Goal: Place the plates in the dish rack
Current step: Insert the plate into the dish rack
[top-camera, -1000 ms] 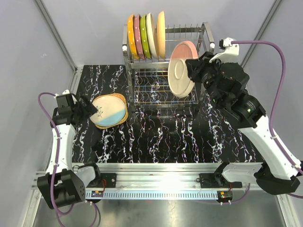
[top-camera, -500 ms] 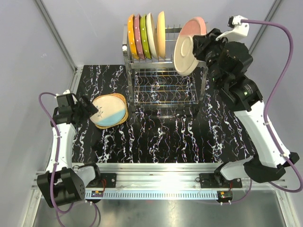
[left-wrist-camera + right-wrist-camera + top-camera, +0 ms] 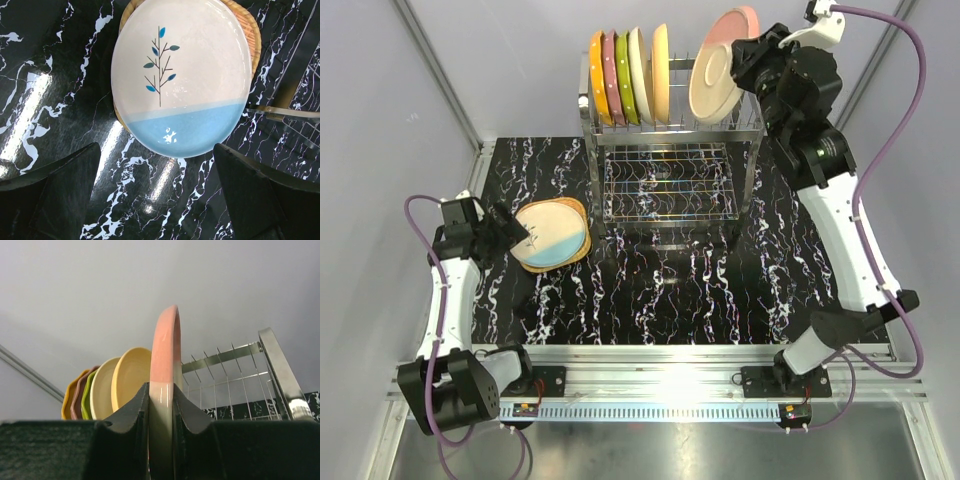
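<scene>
Two plates (image 3: 552, 236) lie stacked at centre left, just ahead of the left gripper (image 3: 510, 228), its fingers wide apart and empty. Farther back, the right gripper (image 3: 752, 62) pinches a pink plate (image 3: 718, 78) on edge above the dish rack (image 3: 665, 180)'s upper-right prongs, seemingly clear of them; open slots separate it from five racked plates (image 3: 628, 78).

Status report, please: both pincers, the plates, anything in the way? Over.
Right pincer shut on pink plate, upright at dish rack top. Left pincer open over blue-and-cream plate on table. Five plates racked; prongs beside them free.
</scene>
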Motion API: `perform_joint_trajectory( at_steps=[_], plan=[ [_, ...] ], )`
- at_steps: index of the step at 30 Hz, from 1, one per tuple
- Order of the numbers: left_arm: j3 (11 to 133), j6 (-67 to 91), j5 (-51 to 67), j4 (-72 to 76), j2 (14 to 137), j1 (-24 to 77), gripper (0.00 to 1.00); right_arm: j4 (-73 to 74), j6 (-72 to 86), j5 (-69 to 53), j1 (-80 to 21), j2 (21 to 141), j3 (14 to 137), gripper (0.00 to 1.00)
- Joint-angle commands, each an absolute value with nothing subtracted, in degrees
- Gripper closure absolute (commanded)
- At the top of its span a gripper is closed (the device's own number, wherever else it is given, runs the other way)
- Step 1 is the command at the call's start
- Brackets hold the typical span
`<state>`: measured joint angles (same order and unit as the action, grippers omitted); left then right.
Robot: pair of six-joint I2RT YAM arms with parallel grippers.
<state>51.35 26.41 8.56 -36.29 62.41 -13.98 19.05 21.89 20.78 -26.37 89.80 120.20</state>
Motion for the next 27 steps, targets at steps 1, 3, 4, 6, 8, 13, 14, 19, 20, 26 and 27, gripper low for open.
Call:
perform_joint_trajectory(
  at_steps=[1,3,4,6,8,13,14,19,20,26,27],
  plan=[
    [51.5,25.8,10.5,-33.8,62.9,-14.2,0.01,7.1,25.8,16.4,-24.0,91.2,127.2,1.0],
    [51.5,25.8,10.5,-33.8,63.5,-14.2,0.01,7.6,27.1,14.9,-22.5,93.6,128.8,1.0],
    [51.5,25.8,10.4,-33.8,63.5,-14.2,0.01,7.8,27.2,14.6,-22.2,94.5,130.3,1.0],
    [51.3,25.8,10.6,-33.6,63.7,-14.2,0.01,8.1,27.9,13.9,-21.3,96.9,131.7,1.0],
    [51.4,25.8,10.5,-33.7,63.7,-14.2,0.01,8.6,28.5,13.3,-21.0,98.5,133.9,1.0],
    [51.4,25.7,10.9,-33.6,64.5,-14.2,0.01,9.4,28.7,9.1,-21.0,104.8,138.8,1.0],
    [51.3,25.8,10.9,-33.6,64.6,-14.2,0.01,9.9,28.9,9.1,-20.9,105.5,139.6,1.0],
    [51.2,25.8,11.4,-33.4,64.8,-14.2,0.01,9.8,29.6,8.6,-20.9,108.9,141.3,1.0],
    [51.2,25.8,11.4,-33.3,64.9,-14.2,0.01,10.4,29.6,8.6,-20.9,109.3,142.0,1.0],
    [51.1,25.8,12.2,-33.2,64.9,-14.2,0.01,11.0,28.2,9.8,-21.0,109.3,138.8,1.0],
    [51.2,25.8,12.4,-33.1,64.9,-14.2,0.01,10.8,27.4,9.8,-21.0,109.0,138.3,1.0]
  ],
)
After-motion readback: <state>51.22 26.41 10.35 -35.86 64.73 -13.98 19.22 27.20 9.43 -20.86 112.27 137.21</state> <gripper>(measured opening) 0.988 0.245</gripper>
